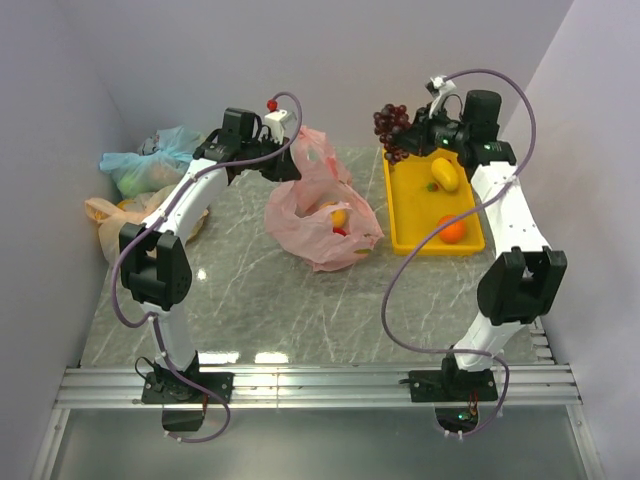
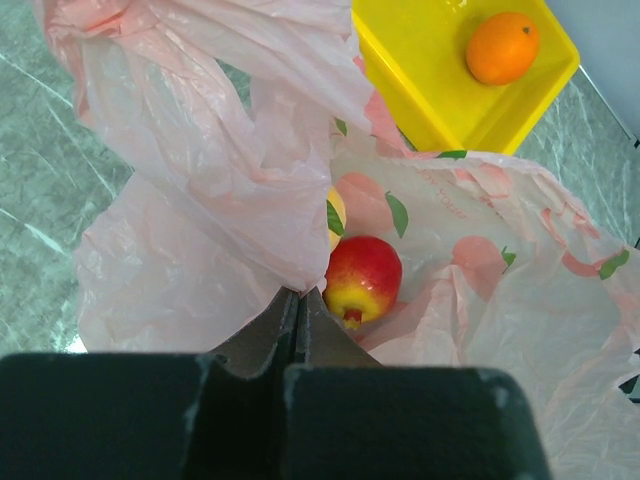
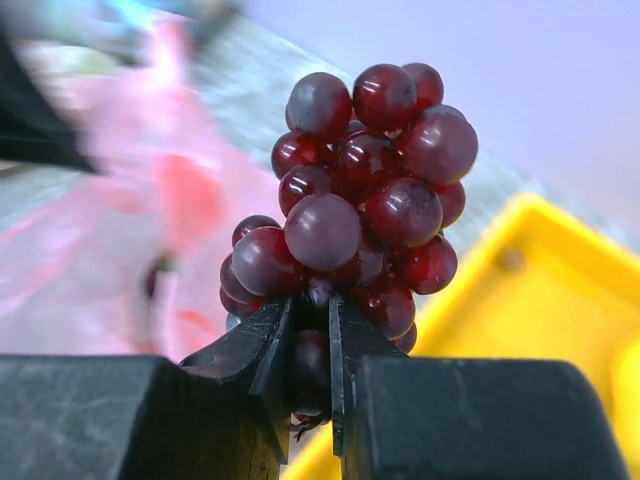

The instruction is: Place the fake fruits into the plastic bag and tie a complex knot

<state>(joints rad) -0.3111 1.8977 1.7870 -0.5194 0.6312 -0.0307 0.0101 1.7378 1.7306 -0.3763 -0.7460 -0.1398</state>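
The salmon-pink plastic bag point(image 1: 318, 205) lies open mid-table. My left gripper point(image 1: 283, 165) is shut on its upper edge and lifts it; the film point(image 2: 230, 170) hangs from the tips point(image 2: 297, 296). Inside lie a red-yellow round fruit point(image 2: 362, 277) and a yellow one point(image 2: 336, 212). My right gripper point(image 1: 415, 133) is shut on the dark purple grape bunch point(image 1: 393, 131), held in the air over the far left corner of the yellow tray; the bunch fills the right wrist view point(image 3: 365, 200). An orange ball point(image 1: 451, 230) and a yellow fruit point(image 1: 445, 174) sit in the tray.
The yellow tray point(image 1: 400, 210) stands right of the bag. A blue-green tied bag point(image 1: 150, 165) and a pale peach-orange tied bag point(image 1: 120, 220) lie at the far left by the wall. Walls close in on the left, back and right.
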